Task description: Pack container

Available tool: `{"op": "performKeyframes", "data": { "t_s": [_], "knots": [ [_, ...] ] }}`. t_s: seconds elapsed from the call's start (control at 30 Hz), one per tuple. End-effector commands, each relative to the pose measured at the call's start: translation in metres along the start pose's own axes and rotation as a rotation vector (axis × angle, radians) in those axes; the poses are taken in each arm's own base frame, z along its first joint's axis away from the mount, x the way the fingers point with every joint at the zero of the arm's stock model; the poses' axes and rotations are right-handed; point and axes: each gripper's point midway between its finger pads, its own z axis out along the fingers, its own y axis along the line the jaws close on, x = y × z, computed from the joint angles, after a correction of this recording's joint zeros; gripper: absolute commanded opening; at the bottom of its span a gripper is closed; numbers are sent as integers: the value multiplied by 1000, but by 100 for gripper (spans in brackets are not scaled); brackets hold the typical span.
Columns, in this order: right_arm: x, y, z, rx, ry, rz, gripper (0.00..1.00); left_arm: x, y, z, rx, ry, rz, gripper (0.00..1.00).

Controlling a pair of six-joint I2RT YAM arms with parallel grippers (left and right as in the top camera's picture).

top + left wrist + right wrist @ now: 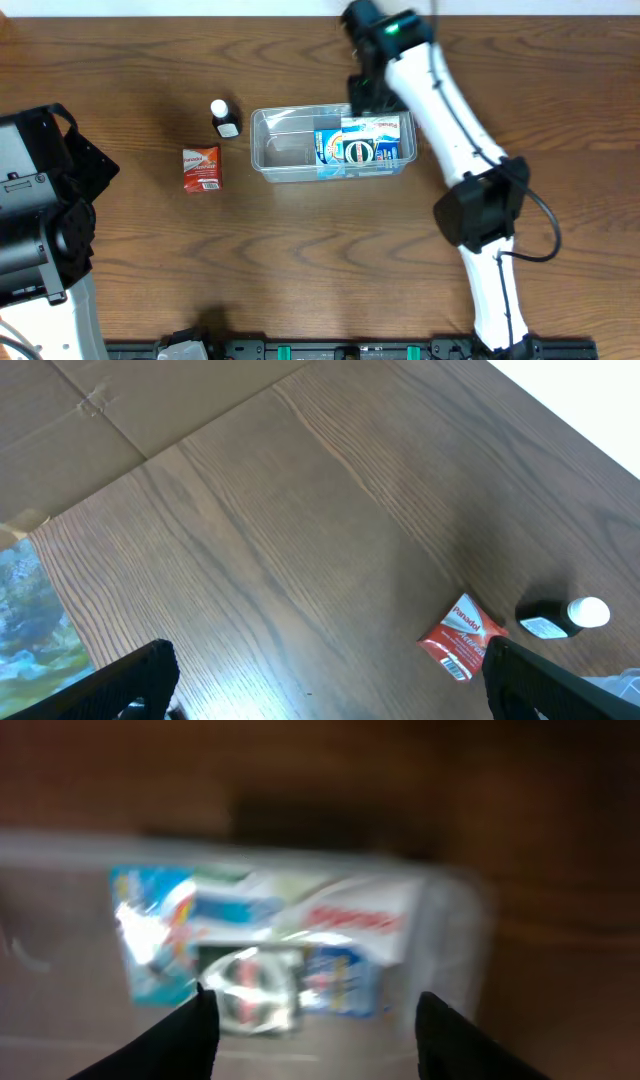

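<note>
The container (285,152), a clear rimmed tub, lies mid-table. Blue printed packs (362,143) fill its right half and its left half is bare. My right gripper (315,1042) hangs open over the tub's far right part with nothing between its fingers; the right wrist view is blurred and shows the blue packs (250,950) below. A red packet (201,168) and a small black bottle (225,118) with a white cap lie left of the tub. My left gripper (330,695) stands wide open over bare wood at the far left, the red packet (460,638) beyond its right finger.
The left arm's raised wrist and gripper fill the left edge of the overhead view. The right arm (470,190) runs from the front right up to the tub. Cardboard (80,420) lies beyond the table's edge in the left wrist view.
</note>
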Motion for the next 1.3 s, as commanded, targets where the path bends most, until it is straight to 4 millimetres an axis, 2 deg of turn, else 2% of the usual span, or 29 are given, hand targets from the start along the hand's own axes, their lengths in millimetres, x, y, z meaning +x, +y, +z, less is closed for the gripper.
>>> {"op": "performKeyframes", "data": {
  "t_s": [0.0, 0.17, 0.23, 0.27, 0.33, 0.5, 0.67, 1.27],
  "knots": [
    [-26, -62, -15, 23, -60, 55, 63, -5, 3, -3, -10, -17, -4, 98],
    [-40, -149, -16, 56, -81, 215, 73, -5, 3, -3, -10, -17, -4, 98],
    [-43, -184, -17, 69, -95, 284, 86, -5, 3, -3, -10, -17, -4, 98],
    [-43, -211, -18, 59, -104, 343, 99, -5, 3, -3, -10, -17, -4, 98],
    [-43, -226, -18, 16, -110, 388, 99, -5, 3, -3, -10, -17, -4, 98],
    [-46, -237, -20, -91, -125, 438, 99, -5, 3, -3, -10, -17, -4, 98],
    [-44, -246, -20, -64, -126, 450, 99, -5, 3, -3, -10, -17, -4, 98],
    [-44, -246, -19, -64, -126, 449, 99, -5, 3, -3, -10, -17, -4, 98]
  ]
}}
